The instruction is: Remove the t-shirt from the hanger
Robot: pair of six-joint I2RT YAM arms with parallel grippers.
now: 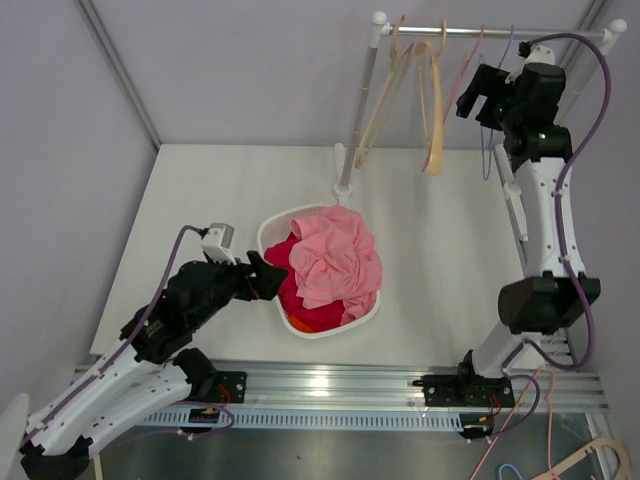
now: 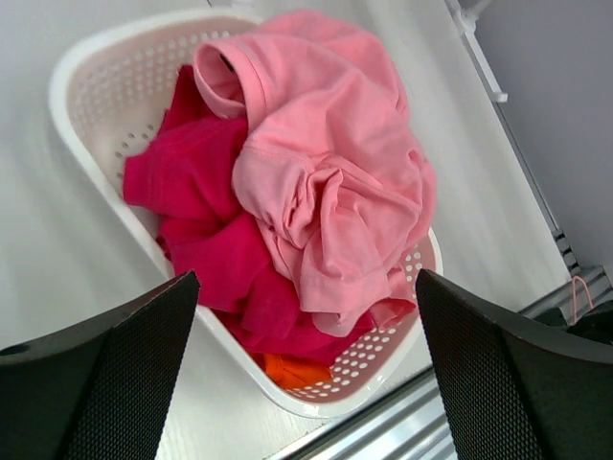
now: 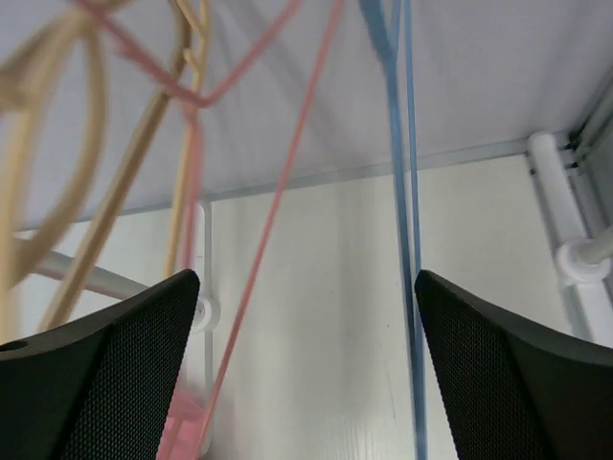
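The crumpled pink cotton t-shirt (image 1: 335,262) is off any hanger. It lies heaped in the white perforated plastic basket (image 1: 272,222) on the white bench (image 1: 220,190), on top of a magenta garment (image 2: 206,211). The left arm's fingers (image 2: 124,374) are spread wide just beside the basket's rim, holding nothing. Up by the metal rail (image 1: 470,30), the right arm's fingers (image 3: 115,374) are likewise parted and empty, near a thin pink wire hanger (image 3: 278,201), a blue wire hanger (image 3: 397,192) and pale wooden hangers (image 1: 432,110).

T-shirt (image 1: 335,258) atop clothes (image 1: 296,290) in basket (image 1: 275,217), hangers (image 1: 433,110) on rail (image 1: 460,31) behind
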